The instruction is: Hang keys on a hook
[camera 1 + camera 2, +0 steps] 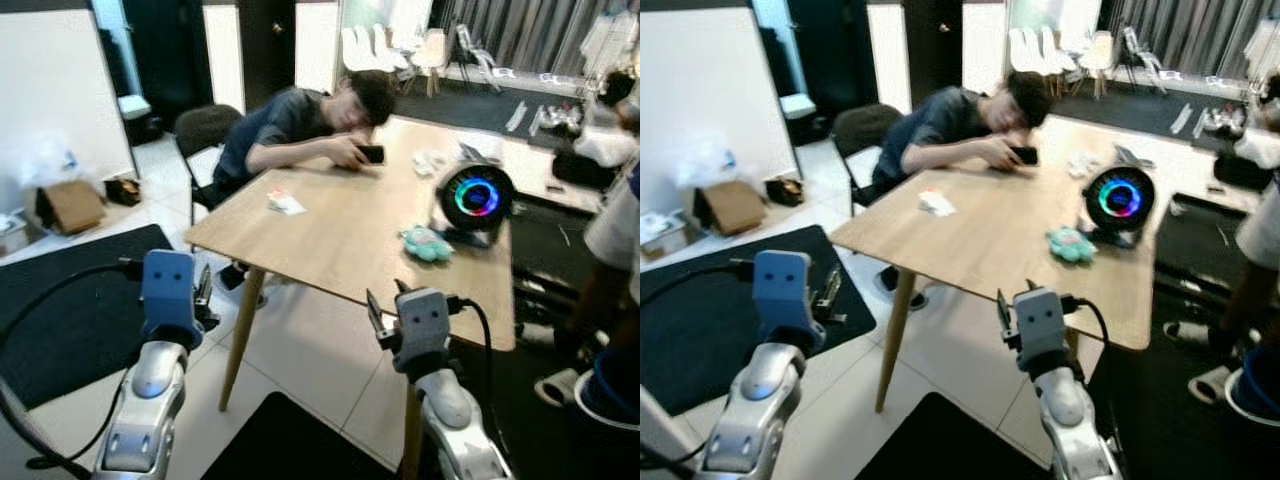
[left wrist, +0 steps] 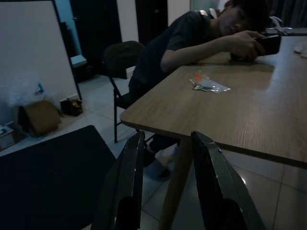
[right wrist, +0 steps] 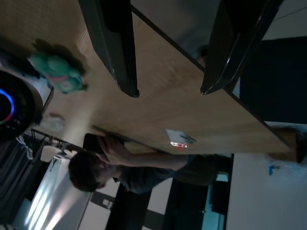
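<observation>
The keys (image 1: pixel 286 204), in what looks like a small clear packet with an orange tag, lie on the wooden desk (image 1: pixel 340 245) near its left edge, just in front of a seated person (image 1: pixel 300 130) bent over a phone. No hook can be made out. Both arms are raised short of the desk, well apart from the packet: the left tool (image 2: pixel 165 158) spread and empty, the right tool (image 3: pixel 168 52) likewise. I'd judge this the approach; next, step closer and reach for the packet.

person (image 1: pixel 970 125) leaning on wooden table (image 1: pixel 990 250)
</observation>
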{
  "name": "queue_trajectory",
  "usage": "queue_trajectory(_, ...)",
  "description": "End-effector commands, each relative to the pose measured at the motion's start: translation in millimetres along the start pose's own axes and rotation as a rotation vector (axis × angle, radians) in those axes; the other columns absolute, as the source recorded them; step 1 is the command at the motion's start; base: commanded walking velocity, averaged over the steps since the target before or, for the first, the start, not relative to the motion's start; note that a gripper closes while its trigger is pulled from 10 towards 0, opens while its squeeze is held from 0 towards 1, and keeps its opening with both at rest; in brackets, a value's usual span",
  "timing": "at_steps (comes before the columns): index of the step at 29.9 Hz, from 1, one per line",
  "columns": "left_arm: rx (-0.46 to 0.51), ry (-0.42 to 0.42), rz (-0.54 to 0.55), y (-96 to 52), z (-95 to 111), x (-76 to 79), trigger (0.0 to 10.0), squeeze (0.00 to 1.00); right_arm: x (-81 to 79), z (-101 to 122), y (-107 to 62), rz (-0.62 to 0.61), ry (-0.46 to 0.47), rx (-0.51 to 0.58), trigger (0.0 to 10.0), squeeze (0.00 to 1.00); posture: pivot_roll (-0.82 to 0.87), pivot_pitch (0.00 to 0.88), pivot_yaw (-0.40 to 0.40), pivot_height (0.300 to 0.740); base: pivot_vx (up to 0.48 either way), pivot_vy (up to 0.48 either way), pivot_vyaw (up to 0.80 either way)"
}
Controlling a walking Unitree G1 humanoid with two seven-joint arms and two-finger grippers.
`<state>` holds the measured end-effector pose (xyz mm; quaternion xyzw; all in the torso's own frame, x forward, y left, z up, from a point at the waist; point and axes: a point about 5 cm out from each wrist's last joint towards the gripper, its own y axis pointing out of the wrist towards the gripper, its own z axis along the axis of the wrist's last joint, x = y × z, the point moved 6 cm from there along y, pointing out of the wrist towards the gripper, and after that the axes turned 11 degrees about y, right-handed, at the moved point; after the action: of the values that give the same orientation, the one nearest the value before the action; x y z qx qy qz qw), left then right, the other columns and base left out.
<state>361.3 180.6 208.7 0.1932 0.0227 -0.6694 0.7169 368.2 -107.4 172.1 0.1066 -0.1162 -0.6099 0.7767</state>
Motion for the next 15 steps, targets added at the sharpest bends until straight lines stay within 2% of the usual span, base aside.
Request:
queue_trajectory(1, -0.009, 0.006, -0.024, -0.4, -1.9, 6.8, 10.0, 0.0, 3.2, -3.6, -3.3, -0.005, -0.001, -0.015, 10.0, 0.0, 0.05, 0.077, -0.039, 0.74, 0.0, 0.0, 0.0)
queue_trajectory(10, 0.034, 0.007, -0.063, 2.7, 11.6, 16.4, 10.0, 0.0, 1.9, -2.5, -3.6, -0.002, 0.008, -0.013, 10.0, 0.0, 0.05, 0.079, -0.037, 0.74, 0.0, 0.0, 0.0)
queue_trajectory(15, 0.112, 0.02, -0.117, 4.9, 33.4, 29.5, 10.0, 0.0, 1.0, -2.5, -3.7, 0.0, 0.009, -0.012, 10.0, 0.0, 0.05, 0.079, -0.034, 0.74, 0.048, 0.0, 0.0)
